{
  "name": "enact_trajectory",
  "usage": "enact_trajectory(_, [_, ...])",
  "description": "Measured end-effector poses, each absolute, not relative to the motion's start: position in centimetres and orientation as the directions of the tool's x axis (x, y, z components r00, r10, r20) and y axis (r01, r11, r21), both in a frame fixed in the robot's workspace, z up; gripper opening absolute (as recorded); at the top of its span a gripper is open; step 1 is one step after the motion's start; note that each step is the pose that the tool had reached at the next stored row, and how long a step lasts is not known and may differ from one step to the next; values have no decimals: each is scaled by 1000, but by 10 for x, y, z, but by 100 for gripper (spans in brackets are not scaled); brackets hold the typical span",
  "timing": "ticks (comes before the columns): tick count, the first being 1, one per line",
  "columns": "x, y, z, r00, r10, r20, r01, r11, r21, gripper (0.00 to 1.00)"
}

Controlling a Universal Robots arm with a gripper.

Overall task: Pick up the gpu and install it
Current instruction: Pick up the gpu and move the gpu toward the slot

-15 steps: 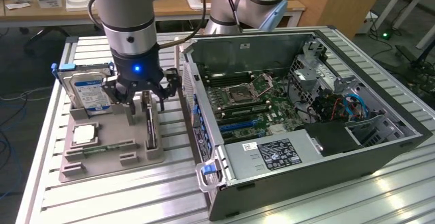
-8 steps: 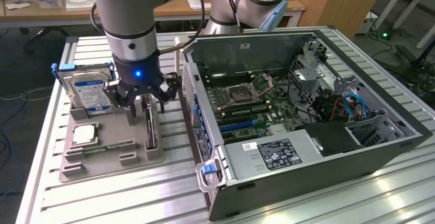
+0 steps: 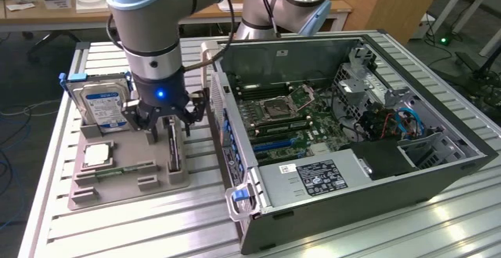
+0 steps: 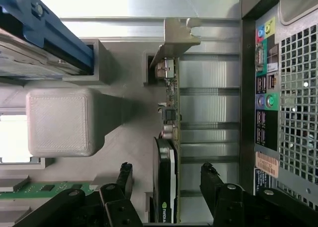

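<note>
Black gpu (image 4: pixel 170 113) on edge in the grey holder (image 4: pixel 124 137), your hand (image 4: pixel 167 180) wide open, fingers (image 4: pixel 124 180) straddling it, no contact.

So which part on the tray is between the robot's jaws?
The gpu, the thin card standing on edge; the hard drive and memory stick sit outside them.

The gpu (image 4: pixel 172 95) carries a bare, shiny metal bracket (image 4: pixel 176 36). Its holder (image 4: pixel 59 122) is matt grey plastic, finely ridged; the counter (image 3: pixel 156 223) is ribbed, brushed aluminium.
</note>
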State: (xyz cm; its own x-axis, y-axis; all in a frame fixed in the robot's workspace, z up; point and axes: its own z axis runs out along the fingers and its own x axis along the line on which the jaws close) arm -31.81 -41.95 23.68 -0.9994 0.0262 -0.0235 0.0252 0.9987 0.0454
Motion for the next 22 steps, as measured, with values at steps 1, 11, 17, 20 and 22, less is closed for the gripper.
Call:
enact_trajectory(1, [-318,-420,235,-999,26,-23,25,999,45,66])
enact_trajectory(11, [-318,-420,217,-999,26,-23,25,999,45,66])
enact_trajectory(17, [-318,-420,213,-999,26,-23,25,999,45,66])
enact_trajectory(20, [-318,-420,213,-999,26,-23,25,999,45,66])
enact_trajectory(22, [-318,-420,213,-999,26,-23,25,999,45,66])
